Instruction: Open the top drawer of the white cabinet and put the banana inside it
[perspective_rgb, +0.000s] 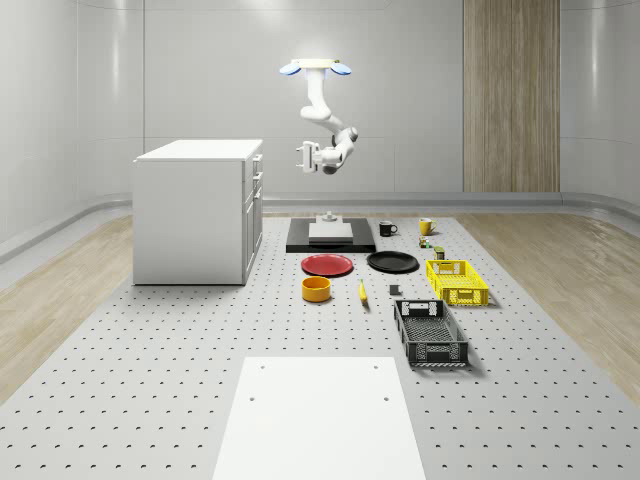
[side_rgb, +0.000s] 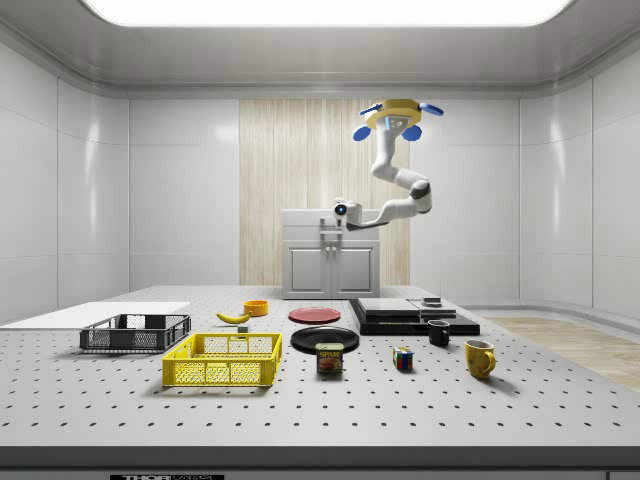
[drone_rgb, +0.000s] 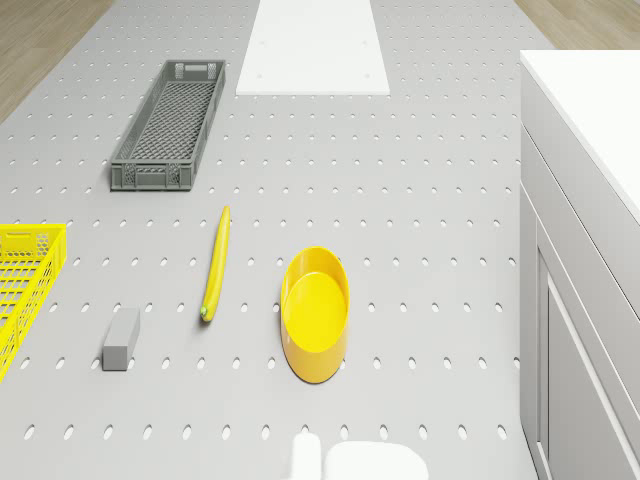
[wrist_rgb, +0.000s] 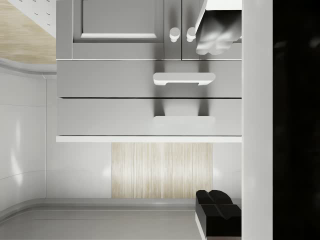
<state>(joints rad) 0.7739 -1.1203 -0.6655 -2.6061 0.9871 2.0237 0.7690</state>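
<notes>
While the robot arm hangs high above the black pad, its gripper points at the white cabinet to its left, drawers shut; finger spread cannot be told. Below, rightward, the banana lies on the perforated grey table. A can reads SPAM. White walls surround.

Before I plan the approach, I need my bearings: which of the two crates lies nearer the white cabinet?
The dark grey crate. In the drone view the yellow crate sits farther from the white cabinet, beyond the banana.
</notes>
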